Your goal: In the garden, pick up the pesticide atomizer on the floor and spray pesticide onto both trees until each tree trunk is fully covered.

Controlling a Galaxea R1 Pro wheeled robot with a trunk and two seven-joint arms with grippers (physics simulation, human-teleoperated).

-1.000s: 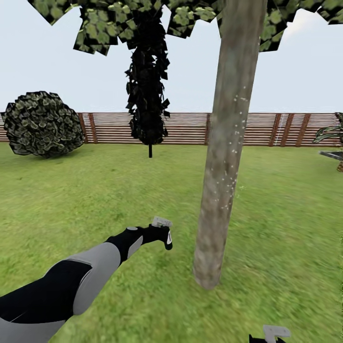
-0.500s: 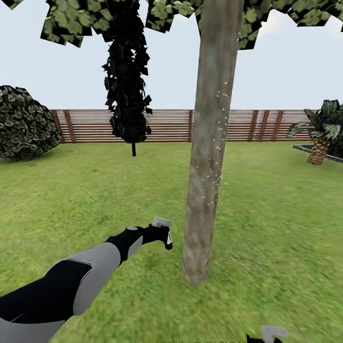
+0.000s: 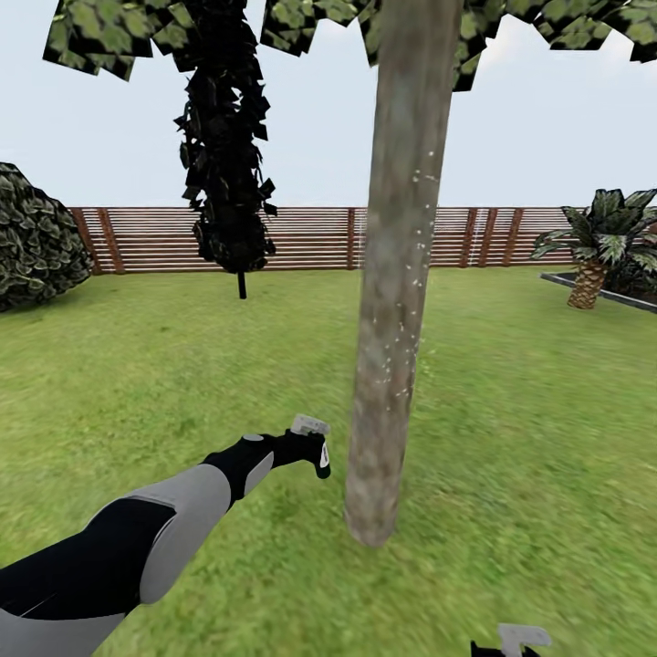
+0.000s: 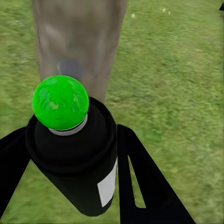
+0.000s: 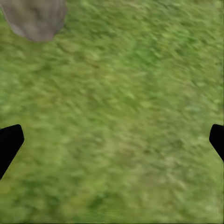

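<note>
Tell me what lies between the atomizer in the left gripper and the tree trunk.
Only bare grass: the head view shows the atomizer, clamped in the left gripper, beside the tree trunk without touching.

No text, brand, number or sign can be read anywhere. The pesticide atomizer (image 4: pixel 74 158) carries a white label (image 4: pixel 108 185) on its dark body, but the label appears blank from this angle. The fence (image 3: pixel 310 239) bears no lettering either.

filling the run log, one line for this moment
left gripper shut on atomizer | aimed at tree trunk | right gripper open over lawn
</note>
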